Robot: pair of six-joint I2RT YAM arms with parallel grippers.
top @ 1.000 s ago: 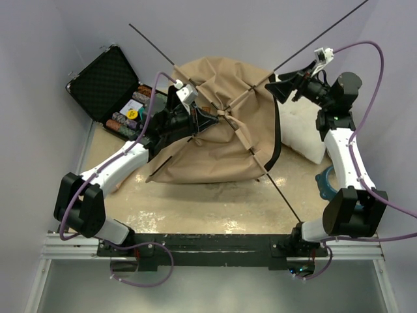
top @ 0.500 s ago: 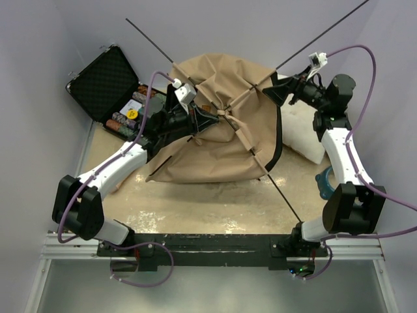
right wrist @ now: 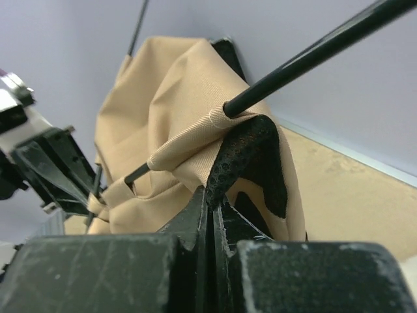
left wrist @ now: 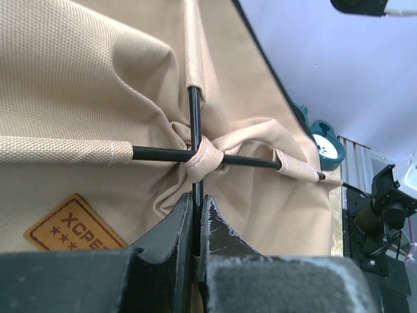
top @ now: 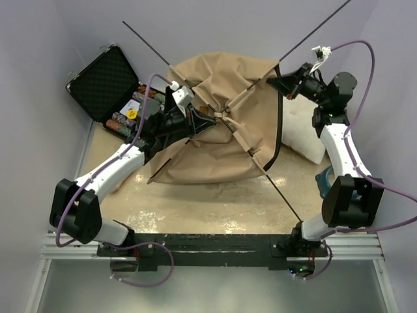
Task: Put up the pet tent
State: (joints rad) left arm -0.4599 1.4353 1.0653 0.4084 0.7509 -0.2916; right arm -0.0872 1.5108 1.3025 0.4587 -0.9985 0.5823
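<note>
Left wrist view: my left gripper (left wrist: 197, 225) has its jaws pressed together on the held pole (left wrist: 195, 124), just below the fabric tie (left wrist: 203, 160) where it crosses the second pole (left wrist: 159, 154). One brown patch (left wrist: 73, 227) sits beside my fingers on the tan cloth.

Right wrist view: my right gripper (right wrist: 210, 199) is clamped on the black-lined corner of the pet tent (right wrist: 182, 98), directly under the sleeve mouth from which a pole runs out bare.

Top view: the tent lies mid-table (top: 195, 202), slumped and part-raised, between my two arms. Both pole ends overshoot the fabric at the far side. Behind it on the left is an open case (top: 98, 78), and on the right a white cushion (top: 301, 134), partly under the tent edge.

Count: one tent, two poles, one tie, one patch, one case, one cushion. I cannot see the doorway.

Assessment: the frame-tensioning step appears to be in hand and is not finished. The next move likely calls for both arms working together, holding the crossing steady while drawing the corner along its pole so the poles bow and lift the cloth.
</note>
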